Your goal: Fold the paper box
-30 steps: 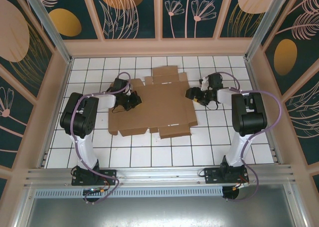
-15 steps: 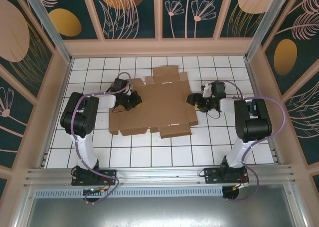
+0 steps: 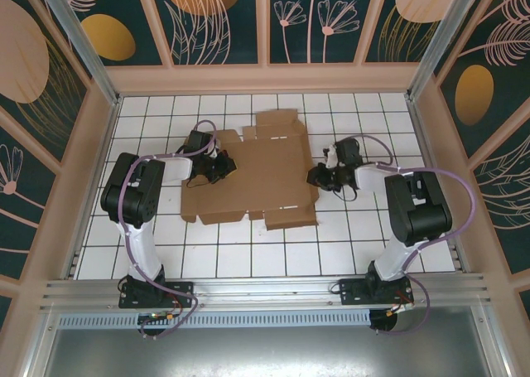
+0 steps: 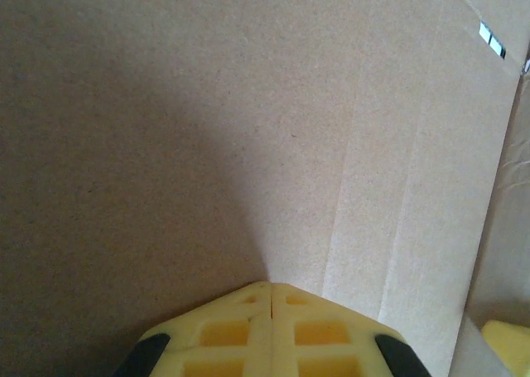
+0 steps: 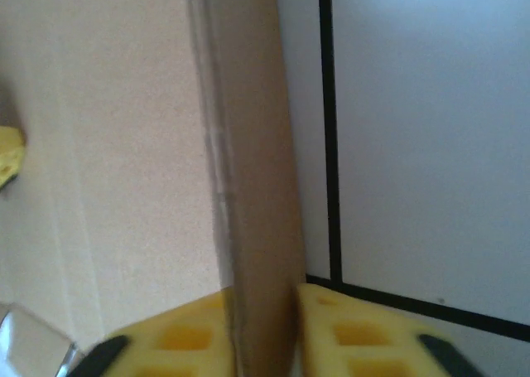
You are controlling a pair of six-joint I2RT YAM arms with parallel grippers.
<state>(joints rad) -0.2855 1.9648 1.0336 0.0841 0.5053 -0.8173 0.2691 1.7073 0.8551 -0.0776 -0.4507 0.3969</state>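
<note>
Near edge: both arm bases on the rail. The L arm [image 3: 132, 199] and R arm [image 3: 414, 203] each reach fwd over the white-tiled table [image 3: 373, 236].
Task item: the paper box [image 3: 252, 174] is a brown die-cut cardboard sheet, opened out mid-table between the two arms. Its near flaps point back toward the bases.
L side: my left gripper [image 3: 222, 168] sits over the sheet's left part. On the wrist cam the left gripper [image 4: 271, 287] has its yellow fingers [image 4: 224, 334] pressed together w/ nothing between them. Bare cardboard lies right below; I can't tell if the tips touch it.
R side: my right gripper [image 3: 319, 176] is at the sheet's right edge. On its wrist cam the right gripper [image 5: 263, 311] has a side flap [image 5: 252, 186] standing on edge between the yellow pads [image 5: 348, 335]. Both pads are still closing on it, so it is not yet clamped on the cardboard.
Flap angle: that flap is raised off the tiles. The rest of the sheet looks flat from above.
Slots: two small cut-outs [image 4: 492, 40] show near the sheet's far corner on the L wrist cam.
Far edge: a stepped tab [image 3: 277, 122] juts toward the back wall.
Backdrop: dark panels [image 3: 219, 16] w/ floral print.
</note>
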